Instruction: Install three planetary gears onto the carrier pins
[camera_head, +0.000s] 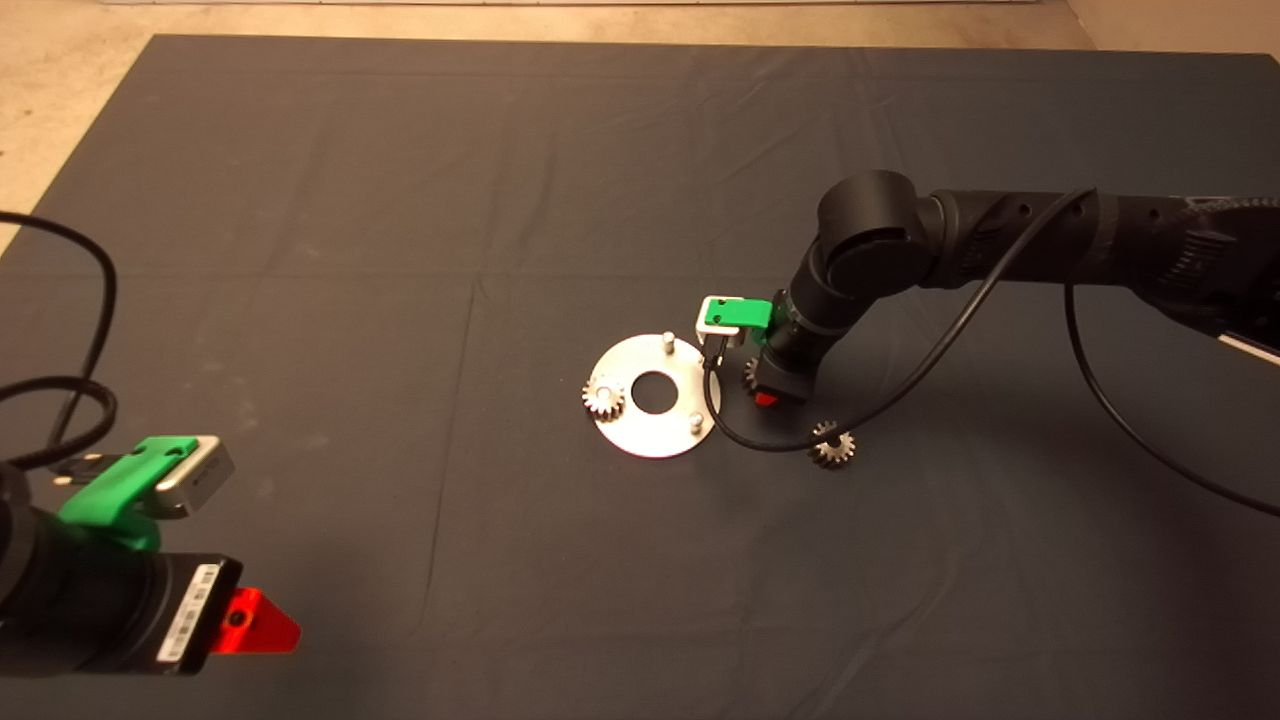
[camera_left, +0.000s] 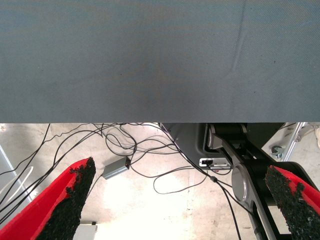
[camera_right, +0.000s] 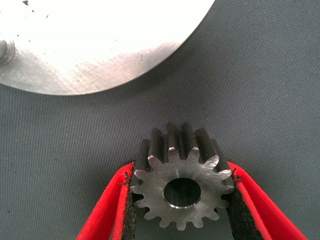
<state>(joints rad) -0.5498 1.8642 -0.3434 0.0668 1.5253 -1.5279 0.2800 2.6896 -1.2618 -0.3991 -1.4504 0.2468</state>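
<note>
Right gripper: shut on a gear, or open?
Shut on a gear: the right gripper has a pad against each side of a planetary gear, beside the disc.

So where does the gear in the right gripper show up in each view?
Head view: the gear peeks out beside the right gripper, just right of the disc.
Left wrist view: not in it.
Right wrist view: gear clamped between the red fingers.
Shared landmark: the disc's rim.
</note>
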